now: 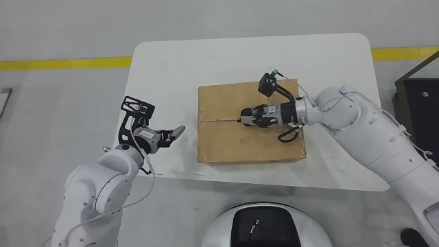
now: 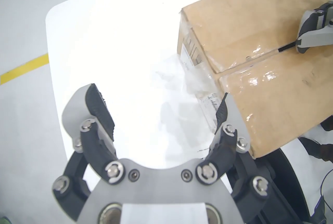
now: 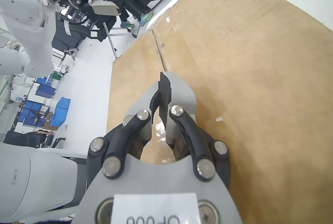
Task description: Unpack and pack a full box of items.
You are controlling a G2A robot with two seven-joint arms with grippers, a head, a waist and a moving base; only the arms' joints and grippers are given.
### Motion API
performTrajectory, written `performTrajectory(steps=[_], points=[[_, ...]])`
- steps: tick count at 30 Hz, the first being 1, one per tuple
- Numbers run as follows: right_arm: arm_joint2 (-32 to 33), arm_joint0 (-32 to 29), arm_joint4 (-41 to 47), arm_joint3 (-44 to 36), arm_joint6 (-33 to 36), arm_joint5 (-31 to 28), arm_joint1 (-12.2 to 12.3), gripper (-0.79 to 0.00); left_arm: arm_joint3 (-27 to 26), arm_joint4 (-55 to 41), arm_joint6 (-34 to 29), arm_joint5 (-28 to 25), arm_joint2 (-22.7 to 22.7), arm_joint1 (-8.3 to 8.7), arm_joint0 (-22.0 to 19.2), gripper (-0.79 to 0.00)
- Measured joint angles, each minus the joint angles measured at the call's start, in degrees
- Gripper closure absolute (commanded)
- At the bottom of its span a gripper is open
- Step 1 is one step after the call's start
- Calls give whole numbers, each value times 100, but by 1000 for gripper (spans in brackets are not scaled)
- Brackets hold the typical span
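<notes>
White table (image 1: 164, 68) with rounded corners carries the work, and we start at its near edge; just past that edge, on the left side, the left gripper (image 2: 158, 95) hangs above bare tabletop with its fingers spread wide and nothing between them; one dark-padded fingertip (image 2: 221, 108) lies close to the middle of the box's left wall, though we cannot tell whether it touches.

Next comes the box (image 1: 233, 144), a brown cardboard carton that sits flat on the table, right of centre and toward the near side; its top flaps are shut and meet in a seam (image 1: 219, 121) that runs left to right, with glossy clear tape over it and down the left wall; a pale label (image 2: 192, 53) shows on that wall.

Above the middle of the lid the right gripper (image 3: 162, 84) lies low over the seam, its arm coming in from the right; its fingers are pressed together, pads meeting; in the left wrist view a thin dark sliver (image 2: 286, 47) runs from its tips along the seam, and we cannot tell what it is.

Beyond the box lies more bare tabletop, then grey floor (image 1: 68, 14); a yellow line (image 1: 62, 63) crosses it behind the table.
</notes>
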Motion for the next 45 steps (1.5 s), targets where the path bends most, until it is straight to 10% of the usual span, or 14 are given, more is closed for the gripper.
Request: performTrajectory(steps=[7,28,31,37,43,45], points=[[-20,57,22,69,45,-1,-27,0,432,185,535,-457,48,12,358,-785],[6,48,63,148,108,51,-63,0,1661,1303,1325,-722,1584,-167,-641,-767],[-2,57,63,147,116,54,-72,0,1699,1269,1437,-583,1621,-192,-684,-379],[-28,79,59,161,124,54,-96,0,1605,1339,1676,-311,1556,-218,-686,0],[-30,99,48,174,147,65,-110,0,1528,1325,1853,-287,1453,-223,-591,-37],[-32,103,47,168,155,73,-114,0,1489,1355,1891,-225,1432,-229,-573,-302]])
